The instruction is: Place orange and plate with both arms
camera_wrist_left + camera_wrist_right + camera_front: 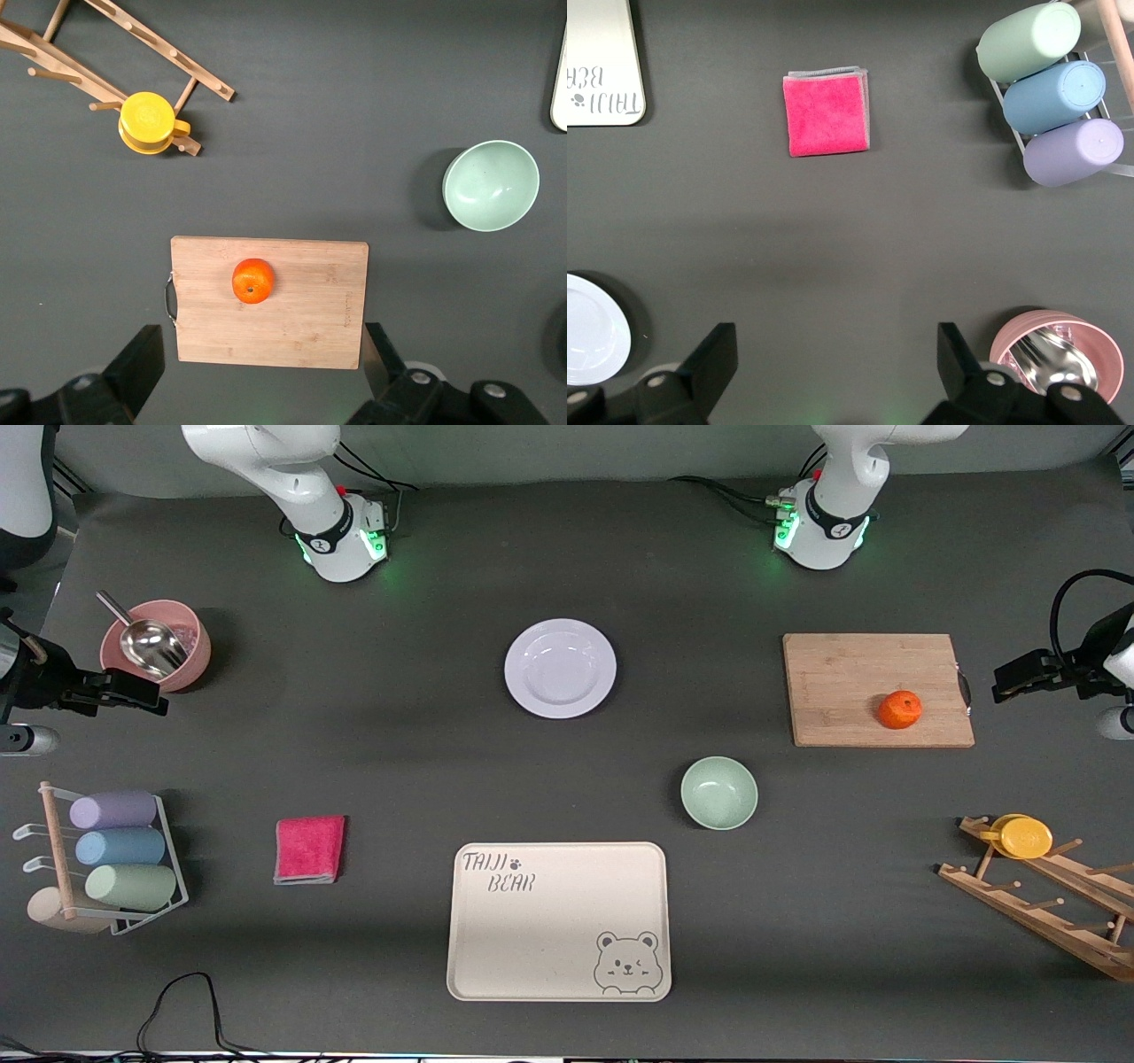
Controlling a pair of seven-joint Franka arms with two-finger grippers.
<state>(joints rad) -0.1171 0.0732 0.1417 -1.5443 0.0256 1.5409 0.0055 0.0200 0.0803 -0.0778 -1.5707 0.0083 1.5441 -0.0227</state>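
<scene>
The orange (900, 709) lies on a wooden cutting board (879, 689) toward the left arm's end of the table; it also shows in the left wrist view (252, 280). The white plate (560, 668) lies on the dark mat between the two arm bases, and its edge shows in the right wrist view (594, 328). My left gripper (263, 345) is open and empty, high over the table by the board's edge (1010, 682). My right gripper (831, 350) (146, 695) is open and empty, high over the mat beside the pink bowl.
A pale-green bowl (718, 792) and a cream bear tray (559, 921) lie nearer the front camera. A pink cloth (309, 849), a rack of cups (115, 850), a pink bowl with a scoop (156, 645), and a wooden rack with a yellow cup (1026, 837) stand around.
</scene>
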